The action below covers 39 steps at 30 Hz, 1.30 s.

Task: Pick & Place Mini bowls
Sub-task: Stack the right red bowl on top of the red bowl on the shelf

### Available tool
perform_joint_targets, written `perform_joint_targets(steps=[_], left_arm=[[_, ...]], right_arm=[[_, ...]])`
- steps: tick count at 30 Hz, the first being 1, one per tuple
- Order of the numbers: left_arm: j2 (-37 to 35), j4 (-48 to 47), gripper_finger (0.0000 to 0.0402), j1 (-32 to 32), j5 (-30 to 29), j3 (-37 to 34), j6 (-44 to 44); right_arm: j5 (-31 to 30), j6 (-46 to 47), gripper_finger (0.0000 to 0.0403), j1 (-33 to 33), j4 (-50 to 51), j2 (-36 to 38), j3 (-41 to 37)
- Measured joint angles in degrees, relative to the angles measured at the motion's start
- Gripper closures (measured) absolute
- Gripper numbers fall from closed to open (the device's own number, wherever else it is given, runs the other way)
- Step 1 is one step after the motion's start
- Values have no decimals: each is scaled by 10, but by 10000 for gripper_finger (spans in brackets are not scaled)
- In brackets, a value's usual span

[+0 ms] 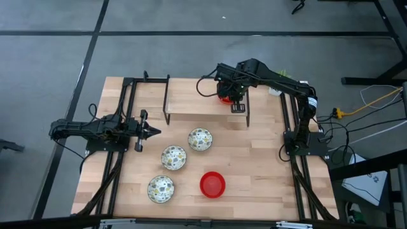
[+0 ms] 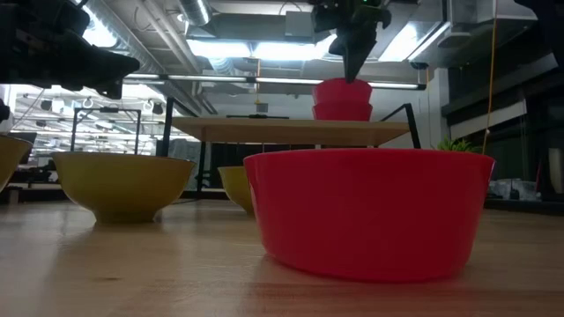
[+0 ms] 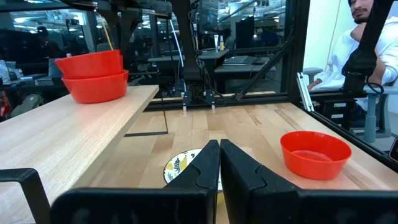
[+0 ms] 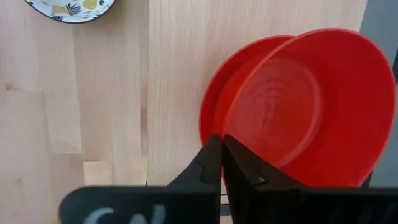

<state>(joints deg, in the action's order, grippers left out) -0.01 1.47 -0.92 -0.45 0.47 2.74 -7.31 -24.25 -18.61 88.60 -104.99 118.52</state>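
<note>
Glossy red bowl [image 2: 370, 211], pale wood table [image 1: 254, 165]

High cam straight down; low cam at tabletop, close behind red bowl [image 2: 370, 211] (6 o'clock); wrists share stacked red bowls [image 3: 94, 76].

Two bowls [image 3: 93, 74] apparently stacked on the shelf [image 1: 206, 114]; four bowls [image 1: 184, 166] on the table [image 1: 267, 159].

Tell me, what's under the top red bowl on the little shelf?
Another red bowl sits under the top red bowl, nested together on the wooden shelf. The lower bowl's inside is covered, so its contents cannot be seen.
</note>
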Motion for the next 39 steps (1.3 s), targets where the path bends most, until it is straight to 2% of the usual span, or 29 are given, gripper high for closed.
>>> perform_joint_targets(steps=[12, 20, 31, 39], left_arm=[[0, 0, 389, 0, 0, 0, 0], [0, 0, 389, 0, 0, 0, 0], [0, 0, 393, 0, 0, 0, 0], [0, 0, 391, 0, 0, 0, 0]], right_arm=[[-2, 0, 397, 0, 0, 0, 0], [-6, 0, 399, 0, -28, 0, -36], [-6, 1, 396, 0, -37, 0, -45], [-6, 12, 360, 0, -35, 0, -45]])
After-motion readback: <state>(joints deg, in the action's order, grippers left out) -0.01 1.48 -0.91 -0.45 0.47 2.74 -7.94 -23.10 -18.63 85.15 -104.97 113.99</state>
